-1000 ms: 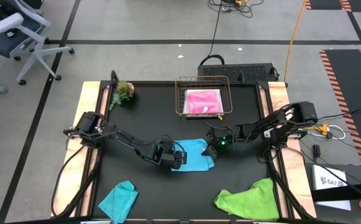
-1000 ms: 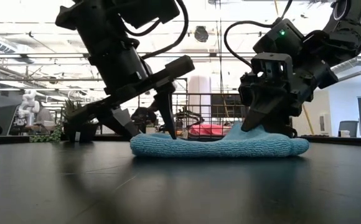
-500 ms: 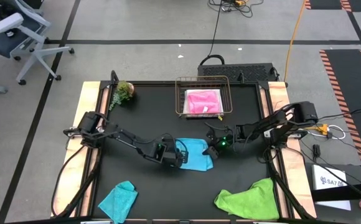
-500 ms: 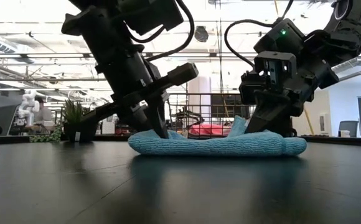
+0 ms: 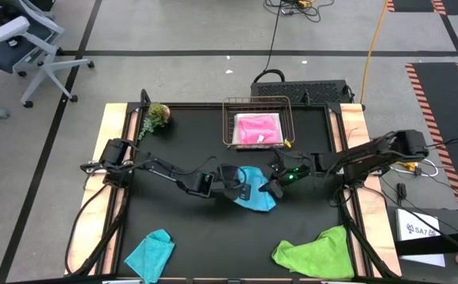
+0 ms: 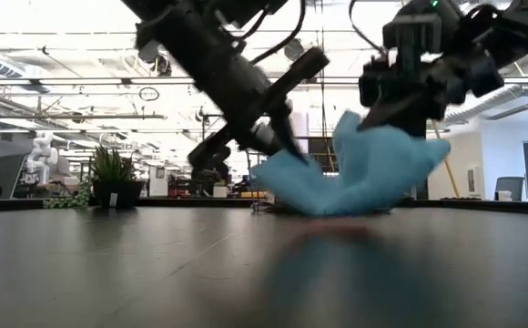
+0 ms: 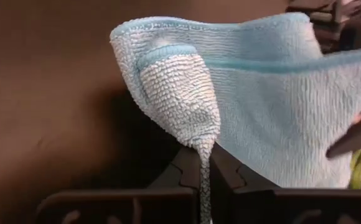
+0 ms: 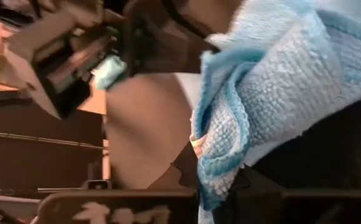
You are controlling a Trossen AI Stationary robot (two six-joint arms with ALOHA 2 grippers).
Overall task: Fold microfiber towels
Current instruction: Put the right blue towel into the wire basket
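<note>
Sky blue towel: held up off the table near its middle, pinched at 2 points and sagging between them; even its lowest fold is seen clear above the tabletop in the low view.
Left gripper: clenched on one corner of the sky blue towel; in the left wrist view the cloth is seen squeezed between the 2 dark fingers.
Right gripper: clenched on the opposite side of the same towel; a bunched hem is seen caught between its fingers in the right wrist view.
Hot pink towel: folded flat inside the wire basket, which is set at the middle of the table's far edge.
Teal towel: crumpled at the table's near left corner.
Lime green towel: laid in loose folds at the near edge, toward the right corner.
Small plant: placed near the far left corner, well apart from the towels.
Table: black top, edged with light wood along both sides.
</note>
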